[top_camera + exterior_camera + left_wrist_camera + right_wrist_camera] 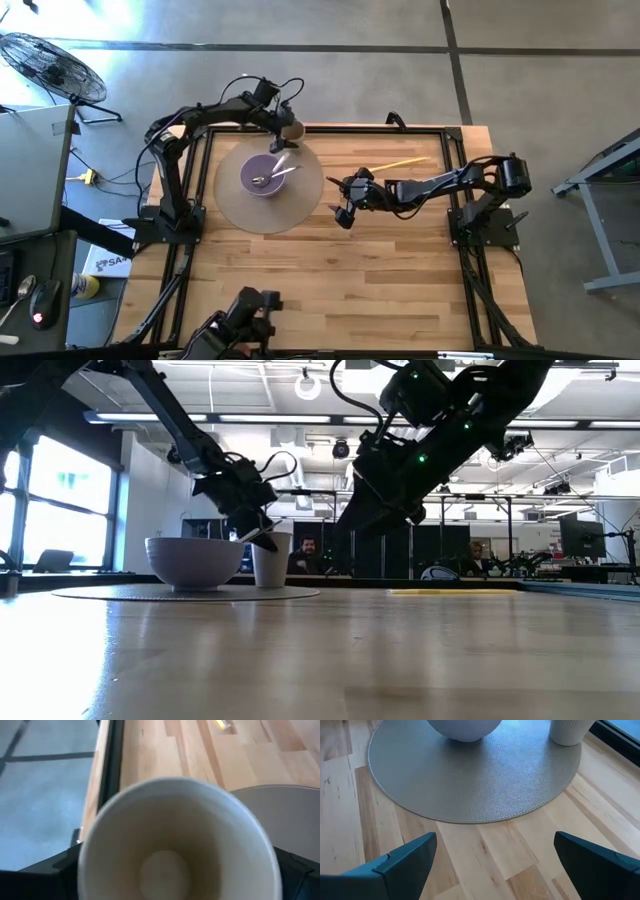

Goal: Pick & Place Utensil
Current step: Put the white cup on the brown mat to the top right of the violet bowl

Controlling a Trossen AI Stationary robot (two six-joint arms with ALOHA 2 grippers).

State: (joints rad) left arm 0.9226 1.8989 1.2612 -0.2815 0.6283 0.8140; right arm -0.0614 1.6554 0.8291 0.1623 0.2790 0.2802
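A white paper cup (292,131) stands upright on the far edge of a round grey placemat (300,205). Beside it sits a purple bowl (263,177) with a silver utensil (277,177) lying in it, handle over the rim. A yellow utensil (400,163) lies on the wood to the right. My left gripper (175,870) hovers over the cup, pointing down, open, with one finger (55,870) on each side of the cup (170,835). My right gripper (495,865) hangs open above bare wood just off the mat's right edge (485,820). My left gripper straddles the cup near its rim (100,815) from above. I cannot tell whether the fingers touch its wall. The cup stands upright with its base on the placemat (270,586).
The table has a black frame along its edges (330,127). Bare wood stretches over the near half (330,280). In the low view people sit at desks in the room behind the table (310,555). A fan stands on the floor off the far left (45,65).
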